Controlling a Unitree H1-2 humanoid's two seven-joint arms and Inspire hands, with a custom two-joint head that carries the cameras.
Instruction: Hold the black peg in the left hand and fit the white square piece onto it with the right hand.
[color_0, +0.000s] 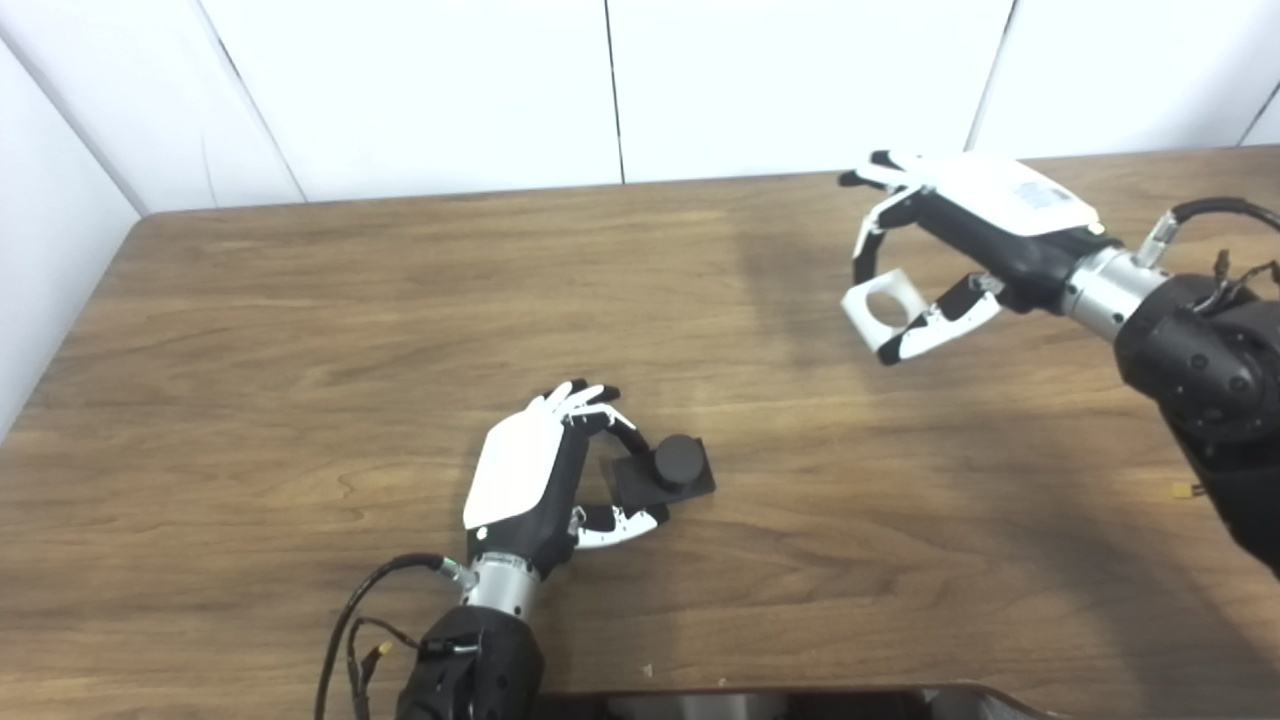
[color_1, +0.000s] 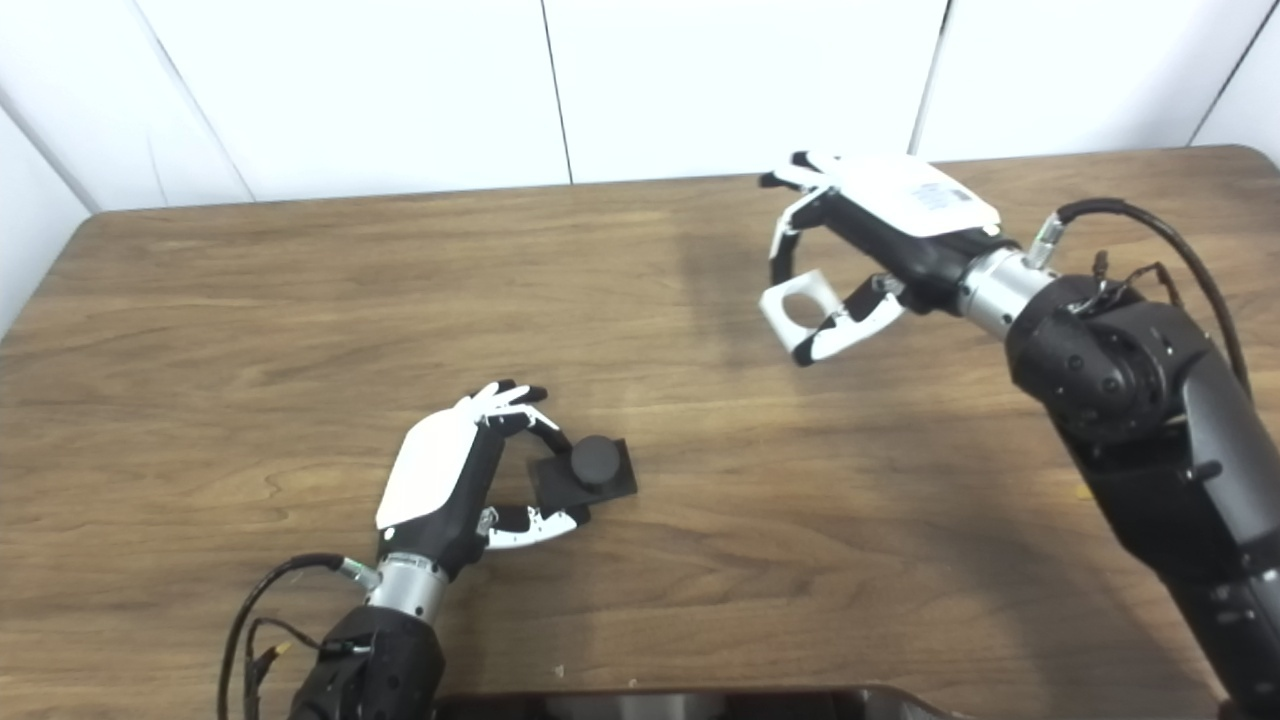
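The black peg (color_0: 678, 462), a round stub on a square black base, is held just above the wooden table (color_0: 300, 330) near the front middle. My left hand (color_0: 535, 478) is curled around the base's left side, fingers on its far edge and thumb on its near edge. The white square piece (color_0: 880, 308) with a round hole is pinched between the fingers and thumb of my right hand (color_0: 960, 235), held above the table at the far right, well away from the peg. The same piece (color_1: 800, 305) and peg (color_1: 590, 465) appear in the right eye view.
White wall panels (color_0: 620, 90) close off the table's far edge and left side. A dark rim (color_0: 800, 700) shows along the bottom edge. Loose cables (color_0: 345, 630) hang off the left wrist, and others run along the right forearm (color_0: 1210, 370).
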